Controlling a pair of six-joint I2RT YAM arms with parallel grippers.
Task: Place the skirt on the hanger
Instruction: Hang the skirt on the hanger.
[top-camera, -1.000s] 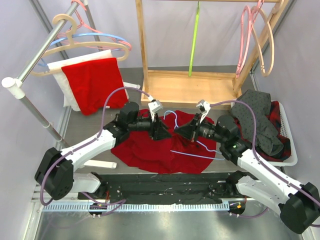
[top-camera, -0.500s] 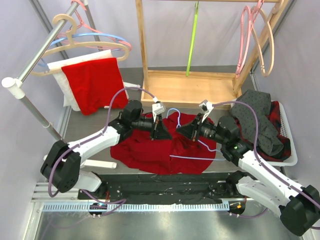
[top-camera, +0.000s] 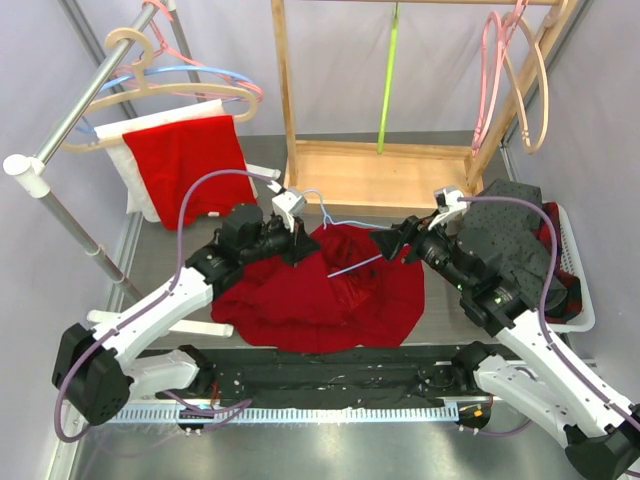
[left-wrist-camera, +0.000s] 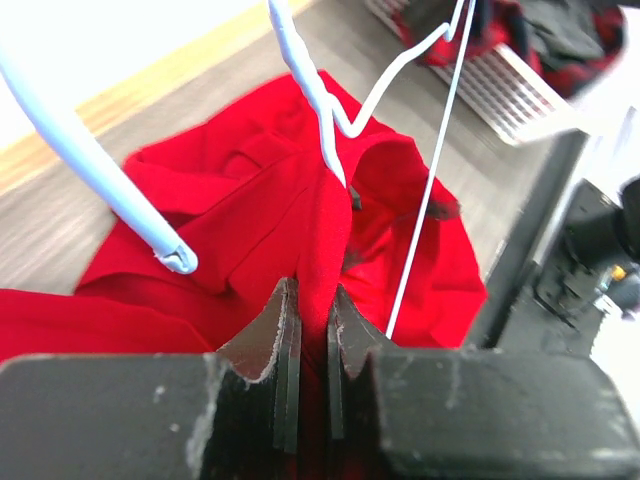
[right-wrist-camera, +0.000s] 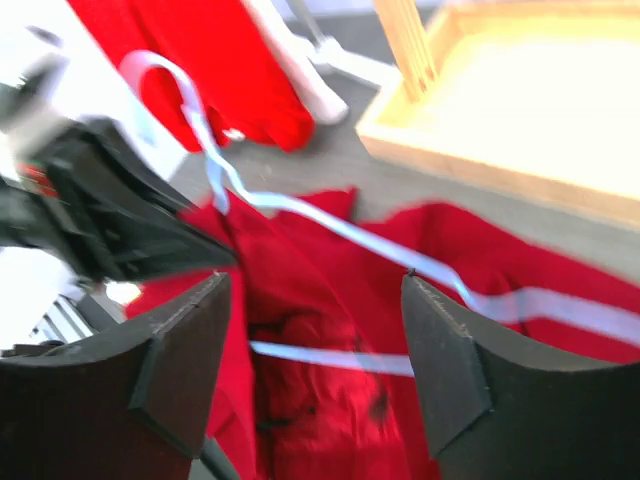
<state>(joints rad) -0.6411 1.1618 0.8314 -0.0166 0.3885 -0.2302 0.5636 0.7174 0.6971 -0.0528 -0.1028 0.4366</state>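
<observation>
Seen from above, our right gripper (top-camera: 392, 243) has drawn back from the hanger (top-camera: 345, 268); our left wrist shows the left gripper (left-wrist-camera: 308, 300) pinching a fold of skirt (left-wrist-camera: 250, 200), hanger just beyond, likely to steady both; our right wrist shows jaws spread, skirt ahead.

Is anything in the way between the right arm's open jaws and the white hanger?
Nothing visible. The hanger rests over the red skirt just ahead of the right arm's open jaws, with only empty space between.
</observation>
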